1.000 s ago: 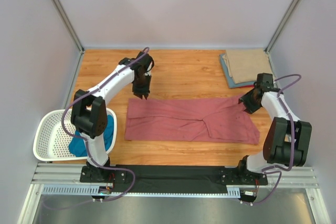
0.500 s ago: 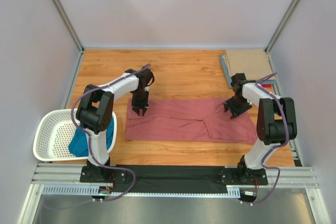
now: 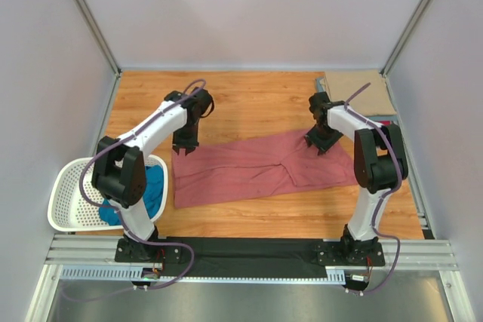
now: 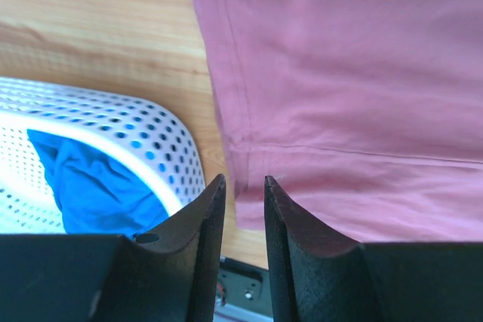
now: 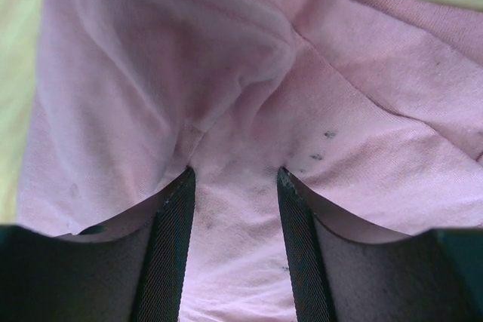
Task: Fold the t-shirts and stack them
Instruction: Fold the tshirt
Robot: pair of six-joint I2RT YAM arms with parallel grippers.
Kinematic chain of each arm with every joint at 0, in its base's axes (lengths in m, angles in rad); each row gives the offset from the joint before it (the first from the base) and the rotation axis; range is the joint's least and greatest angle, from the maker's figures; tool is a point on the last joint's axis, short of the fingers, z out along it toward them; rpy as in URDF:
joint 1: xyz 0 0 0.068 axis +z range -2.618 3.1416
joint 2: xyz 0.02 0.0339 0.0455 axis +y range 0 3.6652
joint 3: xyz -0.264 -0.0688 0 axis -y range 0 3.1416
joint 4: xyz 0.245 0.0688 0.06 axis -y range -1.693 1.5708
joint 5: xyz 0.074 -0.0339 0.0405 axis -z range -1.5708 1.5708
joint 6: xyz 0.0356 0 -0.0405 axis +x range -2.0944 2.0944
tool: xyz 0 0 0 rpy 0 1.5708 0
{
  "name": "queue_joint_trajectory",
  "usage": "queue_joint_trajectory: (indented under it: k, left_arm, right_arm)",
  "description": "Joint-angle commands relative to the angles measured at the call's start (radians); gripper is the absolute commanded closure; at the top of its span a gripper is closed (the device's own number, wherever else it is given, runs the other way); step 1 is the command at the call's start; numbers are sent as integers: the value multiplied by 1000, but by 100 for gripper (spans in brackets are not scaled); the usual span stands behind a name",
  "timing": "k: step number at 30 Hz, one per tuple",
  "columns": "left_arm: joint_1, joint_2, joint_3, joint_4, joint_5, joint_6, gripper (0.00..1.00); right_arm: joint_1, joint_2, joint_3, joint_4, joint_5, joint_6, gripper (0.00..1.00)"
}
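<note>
The dusty rose-red t-shirt [image 3: 249, 171] lies folded into a long band, slanting across the middle of the table. My left gripper [image 3: 184, 146] hovers over its left end. In the left wrist view its jaws [image 4: 244, 182] stand a narrow gap apart with nothing between them, and the shirt [image 4: 355, 96] lies flat below. My right gripper [image 3: 321, 143] is down on the shirt's far right part. In the right wrist view its fingers stand apart over the cloth, with wrinkles running out from the tips.
A white perforated basket [image 3: 68, 194] sits at the near left with a teal blue t-shirt [image 3: 155, 186] in it; both show in the left wrist view [image 4: 113, 111]. A folded tan t-shirt [image 3: 358, 92] lies on a grey-blue one at the far right corner.
The right gripper moved left and away along the shirt's right end, dragging it up and in. The shirt now slants. The left gripper moved back to the shirt's far left corner.
</note>
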Motion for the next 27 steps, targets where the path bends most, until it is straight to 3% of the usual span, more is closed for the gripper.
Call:
queue_joint_trajectory:
  k: [1, 5, 19, 22, 24, 27]
  left_arm:
    - [45, -87, 80, -49, -56, 9, 66]
    - [101, -93, 77, -31, -5, 38, 66]
    - [101, -52, 79, 26, 8, 45, 66]
    - [100, -36, 74, 71, 112, 71, 66]
    - [94, -38, 40, 144, 261, 115, 67]
    - [48, -37, -1, 189, 320, 132, 66]
  right_arm:
    - [34, 106, 70, 63, 3, -15, 51]
    - [45, 180, 189, 84, -27, -64, 51]
    - [142, 531, 694, 148, -214, -251, 51]
    - [145, 626, 879, 155, -277, -317, 49]
    - [139, 681, 1017, 118, -258, -383, 47]
    - [114, 662, 1053, 92, -264, -412, 46]
